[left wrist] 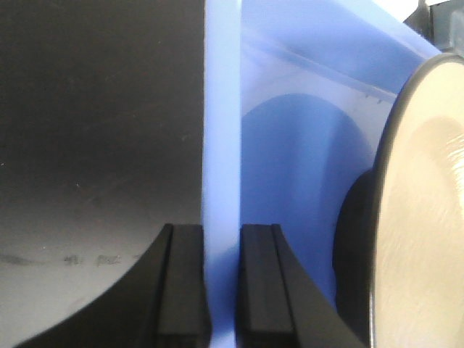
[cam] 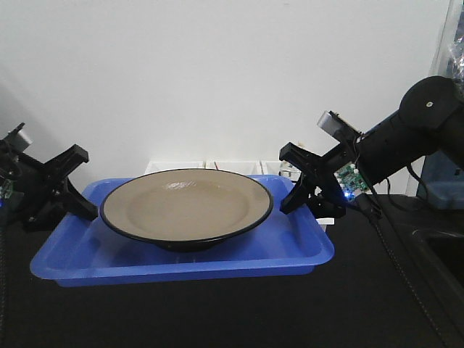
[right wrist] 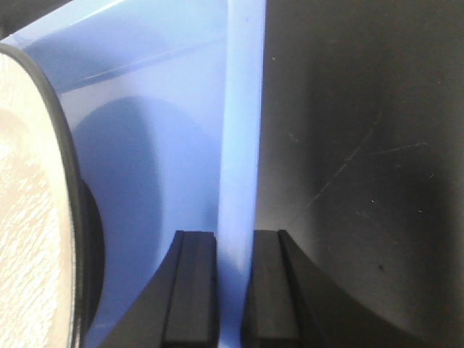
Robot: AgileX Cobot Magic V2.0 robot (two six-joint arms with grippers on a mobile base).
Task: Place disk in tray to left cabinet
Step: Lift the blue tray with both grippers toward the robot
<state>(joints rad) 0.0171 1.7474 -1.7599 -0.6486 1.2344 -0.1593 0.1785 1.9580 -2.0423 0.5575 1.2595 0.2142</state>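
Note:
The tan disk point(cam: 185, 206) with its black rim rests in the middle of the blue tray point(cam: 181, 264), which is held above a black tabletop point(cam: 217, 319). My left gripper point(cam: 83, 183) is shut on the tray's left rim point(left wrist: 221, 145), one finger on each side of the lip. At the opposite end, my right gripper point(cam: 288, 180) is shut on the right rim point(right wrist: 243, 130) the same way. Both wrist views catch the disk's edge point(left wrist: 424, 217) point(right wrist: 29, 217) just inside the tray. The left cabinet is out of view.
Small white bins point(cam: 206, 165) stand against the white wall right behind the tray. A dark recessed area point(cam: 435, 254) and a blue object point(cam: 444, 181) sit at the far right, beyond the right arm point(cam: 406, 138).

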